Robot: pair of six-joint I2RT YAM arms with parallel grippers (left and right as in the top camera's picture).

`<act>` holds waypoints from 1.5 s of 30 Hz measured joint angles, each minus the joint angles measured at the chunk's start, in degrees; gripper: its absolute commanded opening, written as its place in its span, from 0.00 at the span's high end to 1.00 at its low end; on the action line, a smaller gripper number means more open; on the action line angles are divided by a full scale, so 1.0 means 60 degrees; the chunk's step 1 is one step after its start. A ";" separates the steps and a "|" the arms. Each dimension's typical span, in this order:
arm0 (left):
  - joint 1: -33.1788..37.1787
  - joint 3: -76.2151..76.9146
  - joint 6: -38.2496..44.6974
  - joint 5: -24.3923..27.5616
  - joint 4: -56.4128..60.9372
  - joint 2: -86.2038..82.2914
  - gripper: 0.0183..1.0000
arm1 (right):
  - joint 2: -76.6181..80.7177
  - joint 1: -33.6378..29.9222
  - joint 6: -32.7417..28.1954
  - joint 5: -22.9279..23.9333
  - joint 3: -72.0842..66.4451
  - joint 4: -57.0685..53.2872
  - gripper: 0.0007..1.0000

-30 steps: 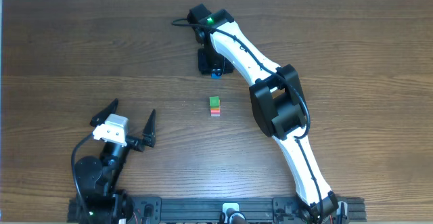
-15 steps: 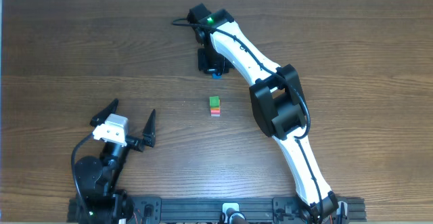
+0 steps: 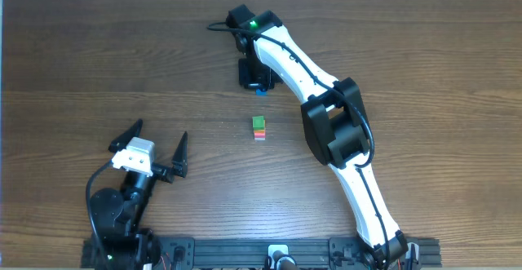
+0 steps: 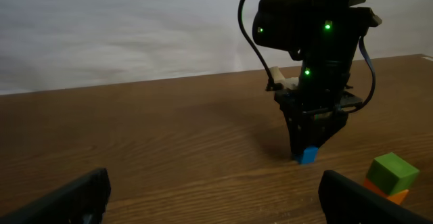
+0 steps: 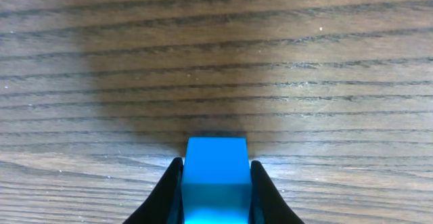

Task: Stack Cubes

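Your right tool (image 4: 309, 145) points straight down at the far side of the bench (image 3: 424, 74), pinching the blue cube (image 5: 216, 158) between its fingers. The cube sits square in the grip with a finger flat against each side face, which in my judgement suits a level placing on a stack. Whether the cube rests on the bench or hangs just off it cannot be told.

The target stands well apart, nearer to you at mid-bench: a green cube (image 3: 258, 123) on top of an orange cube (image 4: 392, 195), with pink below. The green cube's top face is bare, so the blue one likely belongs there next. The carry calls for a lift clear of the stack's height before you come across.

Your left tool (image 3: 161, 128) is parked at the near left, fingers spread wide and holding nothing, well clear of the stack and of the right arm's path.

The bench is dark wood with the grain running left to right. A plain pale wall (image 4: 135, 28) stands behind its far edge.
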 measured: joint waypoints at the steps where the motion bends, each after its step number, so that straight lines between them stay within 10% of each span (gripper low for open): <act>1: 0.0000 0.0000 0.0000 0.0000 0.0000 0.0000 0.00 | -0.0011 0.0000 -0.0004 -0.0004 0.0000 -0.0018 0.99; 27: 0.0000 0.0000 0.0000 0.0000 0.0000 0.0000 0.00 | -0.4779 0.1147 0.0528 0.0827 -0.0062 -0.4062 0.99; 45: 0.0000 0.0000 0.0000 0.0000 0.0004 0.0000 0.00 | -0.6706 0.1996 0.1355 0.0940 -0.3836 -0.1759 0.99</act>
